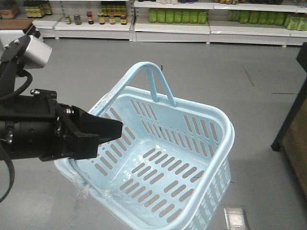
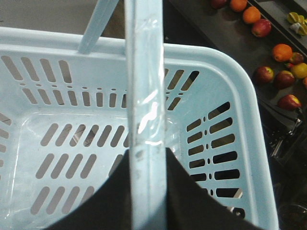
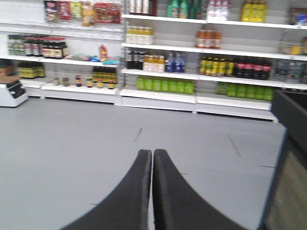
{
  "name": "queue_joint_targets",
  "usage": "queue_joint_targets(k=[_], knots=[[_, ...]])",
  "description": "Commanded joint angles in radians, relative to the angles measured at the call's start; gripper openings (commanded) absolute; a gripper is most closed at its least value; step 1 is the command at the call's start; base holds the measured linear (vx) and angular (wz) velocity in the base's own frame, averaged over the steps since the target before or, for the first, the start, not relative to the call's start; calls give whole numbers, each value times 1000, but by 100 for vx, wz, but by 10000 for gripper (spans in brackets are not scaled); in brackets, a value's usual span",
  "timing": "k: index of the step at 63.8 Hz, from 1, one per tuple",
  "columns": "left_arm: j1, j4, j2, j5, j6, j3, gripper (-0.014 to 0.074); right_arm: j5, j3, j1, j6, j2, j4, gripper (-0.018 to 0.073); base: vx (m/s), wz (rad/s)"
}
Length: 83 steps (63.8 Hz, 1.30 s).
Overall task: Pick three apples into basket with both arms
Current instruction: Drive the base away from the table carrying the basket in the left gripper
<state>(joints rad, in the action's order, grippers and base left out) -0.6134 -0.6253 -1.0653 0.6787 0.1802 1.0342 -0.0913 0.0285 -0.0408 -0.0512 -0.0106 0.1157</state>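
Observation:
The pale blue basket (image 1: 225, 125) hangs tilted above the grey floor, with nothing inside it. My left gripper (image 1: 114, 130) is shut on one of its hoop handles (image 2: 144, 96), which runs between the black fingers (image 2: 192, 191); the gripper (image 2: 147, 152) sits just over the basket (image 2: 249, 124). The other handle (image 1: 160, 81) stands upright. Dark red apples (image 2: 264, 74) (image 2: 261, 28) (image 2: 289, 102) lie on a dark surface beyond the basket's right side. My right gripper (image 3: 152, 153) is shut on nothing and points at the store shelves, away from the basket and apples.
Oranges (image 2: 282, 51) and yellow fruit (image 2: 300, 70) lie among the apples. A dark stand (image 1: 293, 110) rises at the right. Shelves of bottles (image 3: 165, 84) line the far wall. A small metal plate (image 1: 236, 218) lies on the floor. Clear plastic (image 1: 81, 188) hangs from the basket's rim.

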Motion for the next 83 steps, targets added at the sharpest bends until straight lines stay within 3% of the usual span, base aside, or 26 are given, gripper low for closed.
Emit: queue_joint_targets(k=[1, 42, 83], knots=[[-5, -47, 24, -75, -1, 28, -8, 70, 14, 6, 8, -10, 8, -1, 10, 49], [-5, -47, 24, -75, -1, 28, -8, 70, 14, 6, 8, -10, 8, -1, 15, 36], [-5, -47, 24, -75, -1, 28, -8, 70, 14, 6, 8, -10, 8, -1, 21, -10]])
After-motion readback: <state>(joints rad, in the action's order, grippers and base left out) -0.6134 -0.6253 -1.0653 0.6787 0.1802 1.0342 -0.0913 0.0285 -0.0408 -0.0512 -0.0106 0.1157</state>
